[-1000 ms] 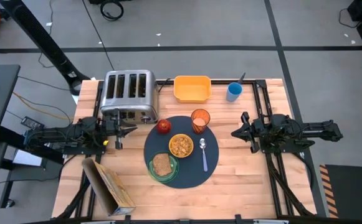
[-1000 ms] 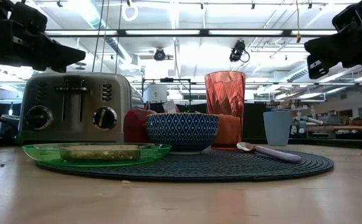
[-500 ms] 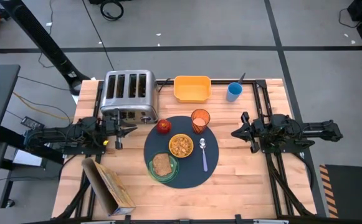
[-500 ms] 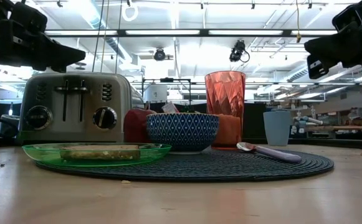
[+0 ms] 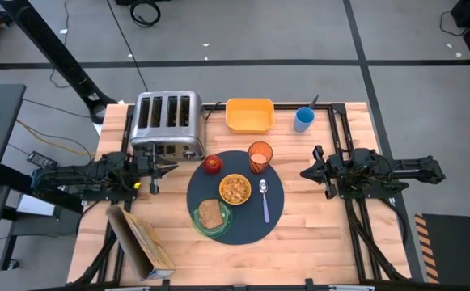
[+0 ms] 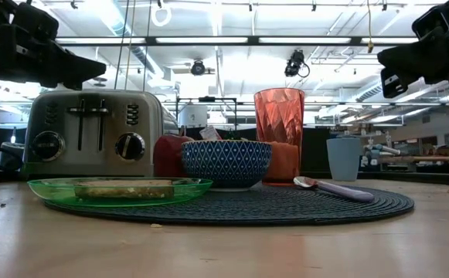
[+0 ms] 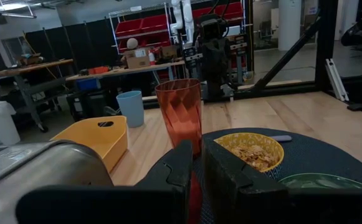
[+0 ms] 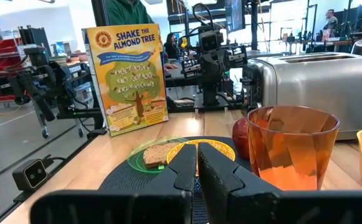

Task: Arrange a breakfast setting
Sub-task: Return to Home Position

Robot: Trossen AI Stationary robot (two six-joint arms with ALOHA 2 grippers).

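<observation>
A dark blue-grey round mat (image 5: 247, 226) lies at the table's middle. On it stand a yellow bowl (image 5: 235, 189) with cereal, a green plate (image 5: 222, 223) bearing the brown toast (image 5: 210, 213), a red apple (image 5: 212, 164), an orange cup (image 5: 260, 154) and a lilac-handled spoon (image 5: 265, 202). My left gripper (image 5: 172, 167) hovers left of the mat, slightly open and empty, and shows in its wrist view (image 7: 197, 163). My right gripper (image 5: 305, 172) hovers right of the mat, shut and empty, and shows in its wrist view (image 8: 197, 160).
A silver toaster (image 5: 167, 123) stands at the far left, a yellow tub (image 5: 249, 115) and a blue cup (image 5: 302, 119) at the far edge. A cereal box (image 5: 141, 242) stands near the left front corner. Bare wood lies right of the mat.
</observation>
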